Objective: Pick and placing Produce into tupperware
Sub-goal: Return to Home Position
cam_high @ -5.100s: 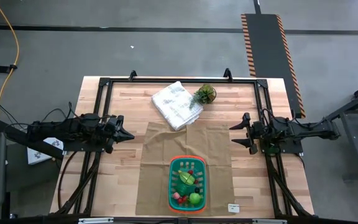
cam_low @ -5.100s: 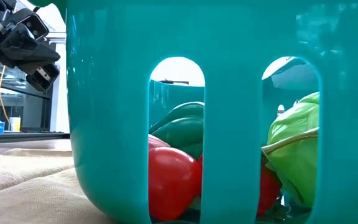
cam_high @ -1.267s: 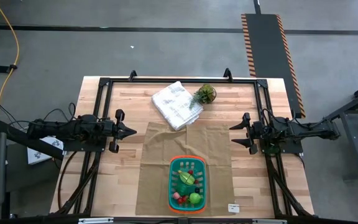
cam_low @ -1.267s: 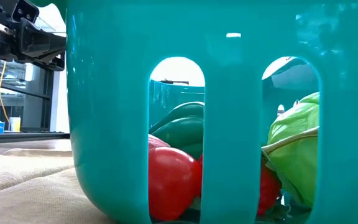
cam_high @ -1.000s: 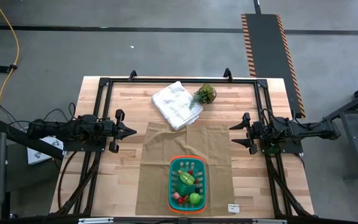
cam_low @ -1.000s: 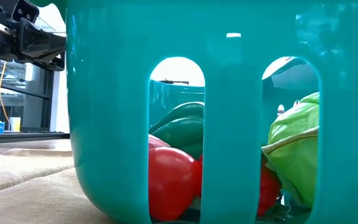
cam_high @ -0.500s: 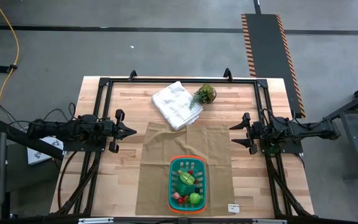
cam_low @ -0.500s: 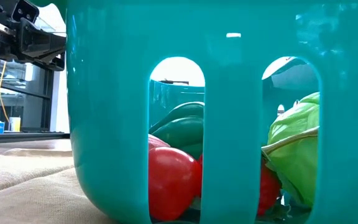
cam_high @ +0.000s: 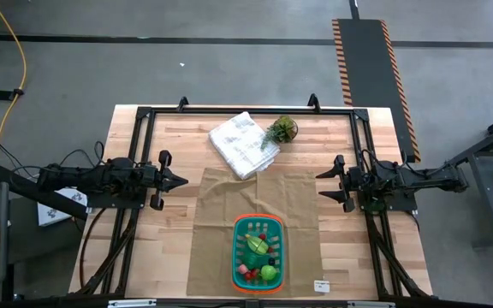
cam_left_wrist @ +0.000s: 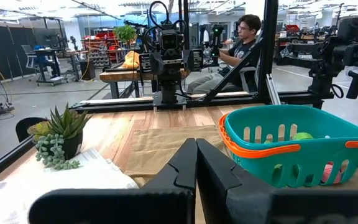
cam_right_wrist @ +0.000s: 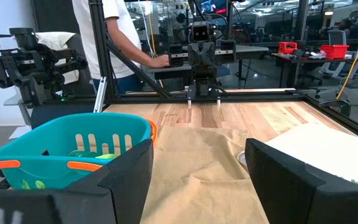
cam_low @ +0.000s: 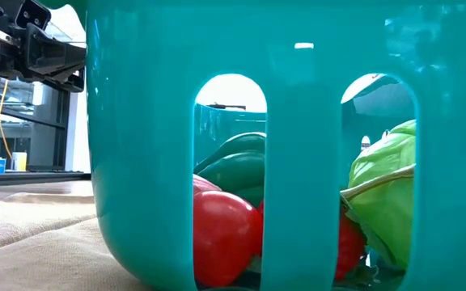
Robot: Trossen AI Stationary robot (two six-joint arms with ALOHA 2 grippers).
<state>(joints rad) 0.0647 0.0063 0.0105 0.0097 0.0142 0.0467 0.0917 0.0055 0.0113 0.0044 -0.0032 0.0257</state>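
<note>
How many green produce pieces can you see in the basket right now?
3, all inside the basket: a light green cabbage at the end toward the table's front edge, a darker green piece beside it, and a third green piece mid-basket. Others may be hidden underneath.

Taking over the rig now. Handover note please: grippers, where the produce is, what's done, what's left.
Left gripper: jaws shut, holding nothing, raised over the table's left side.
Right gripper: jaws open, holding nothing, over the right side, facing the left one.
Basket: on the tan mat, near the front edge, between the arms.
Produce: inside the basket; green and red pieces show.
Done: no loose produce in sight on the table or mat.
Left: nothing visible to pick; both arms look parked.
Not part of the job: folded white cloth and potted plant at the back.
</note>
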